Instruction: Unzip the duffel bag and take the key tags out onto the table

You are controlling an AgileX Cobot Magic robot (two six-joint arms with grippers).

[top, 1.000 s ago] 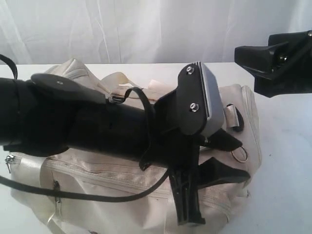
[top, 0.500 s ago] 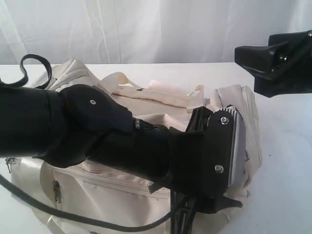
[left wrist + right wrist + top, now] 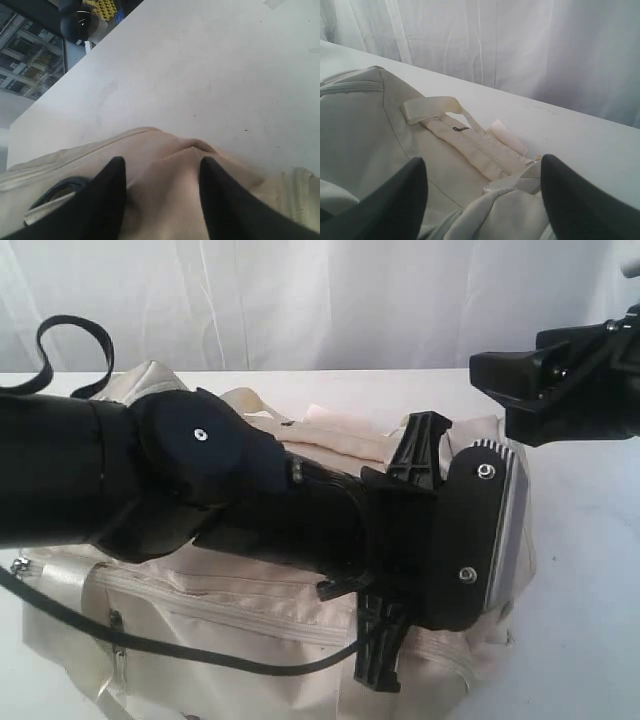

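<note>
The cream duffel bag (image 3: 200, 625) lies on the white table (image 3: 585, 550) with its front zipper (image 3: 200, 595) closed. My left arm (image 3: 250, 510) reaches across it to its right end. In the left wrist view my left gripper (image 3: 161, 167) stands open, its black fingers (image 3: 107, 200) straddling a bulge of the duffel bag (image 3: 165, 150) fabric beside a dark D-ring (image 3: 50, 187). My right gripper (image 3: 490, 390) hovers open above the bag's right end, over the duffel bag (image 3: 360, 125) and its webbing strap (image 3: 470, 145), with nothing between its fingers. The key tags are out of view.
A white curtain (image 3: 320, 300) hangs behind the table's far edge. A black cable (image 3: 150, 645) droops from my left arm across the bag's front. Bare table (image 3: 200, 75) lies past the bag's end, and more table (image 3: 560, 130) behind the bag.
My left wrist has rolled over and swung down against the bag's right end, covering the ring and strap seen earlier. My right gripper has drifted slightly left.
</note>
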